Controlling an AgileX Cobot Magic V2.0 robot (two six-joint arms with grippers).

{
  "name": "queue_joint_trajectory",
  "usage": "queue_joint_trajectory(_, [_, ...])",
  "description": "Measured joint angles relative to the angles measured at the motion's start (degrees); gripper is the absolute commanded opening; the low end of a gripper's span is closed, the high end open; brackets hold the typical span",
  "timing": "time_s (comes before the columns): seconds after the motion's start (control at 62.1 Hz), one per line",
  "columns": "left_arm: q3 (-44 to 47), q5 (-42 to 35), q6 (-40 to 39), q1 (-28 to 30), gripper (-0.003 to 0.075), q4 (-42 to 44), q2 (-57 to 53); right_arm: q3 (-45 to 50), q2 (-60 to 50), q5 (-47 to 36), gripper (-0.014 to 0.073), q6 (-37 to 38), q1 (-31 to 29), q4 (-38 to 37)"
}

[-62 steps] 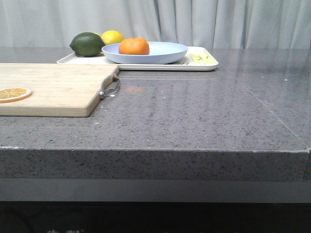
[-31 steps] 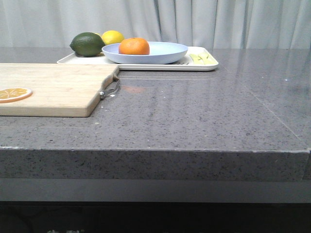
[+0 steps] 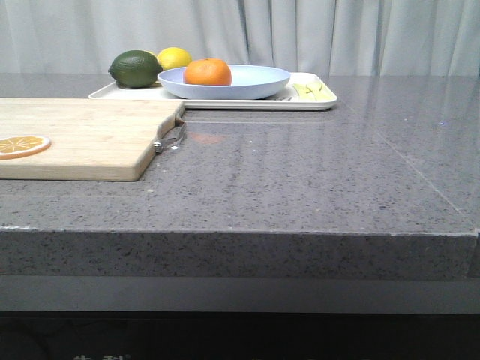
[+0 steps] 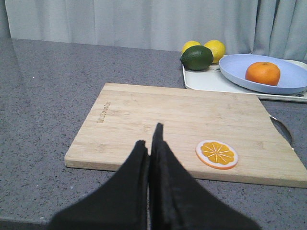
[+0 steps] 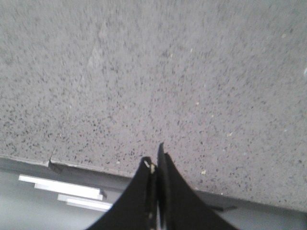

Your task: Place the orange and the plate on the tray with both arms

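The orange (image 3: 207, 72) lies in the pale lavender-blue plate (image 3: 255, 82), and the plate rests on the cream-white tray (image 3: 315, 102) at the back of the counter. The left wrist view shows the same: the orange (image 4: 262, 73) in the plate (image 4: 292, 79) on the tray (image 4: 201, 81). My left gripper (image 4: 149, 139) is shut and empty, hovering near the front edge of the wooden cutting board (image 4: 158, 120). My right gripper (image 5: 155, 160) is shut and empty over the counter's front edge. Neither gripper shows in the front view.
A dark green fruit (image 3: 135, 68) and a yellow lemon (image 3: 174, 58) sit on the tray's left end. The cutting board (image 3: 82, 135) with a metal handle (image 3: 171, 139) lies at the left, with an orange slice (image 3: 22, 145) on it. Grey curtains hang behind.
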Motion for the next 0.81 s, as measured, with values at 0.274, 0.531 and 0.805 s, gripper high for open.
queue_joint_trajectory(0.274, [0.0,0.0,0.0,0.0,-0.0017,0.3,0.0,9.8,-18.7,-10.6,-0.0062,-0.1,0.0,0.0])
queue_joint_trajectory(0.531, [0.0,0.0,0.0,0.0,-0.0017,0.3,0.0,10.4,-21.9,-12.6,-0.0062,-0.1,0.0,0.0])
queue_joint_trajectory(0.805, [0.0,0.0,0.0,0.0,-0.0017,0.3,0.0,10.4,-21.9,-12.6,-0.0062,-0.1,0.0,0.0])
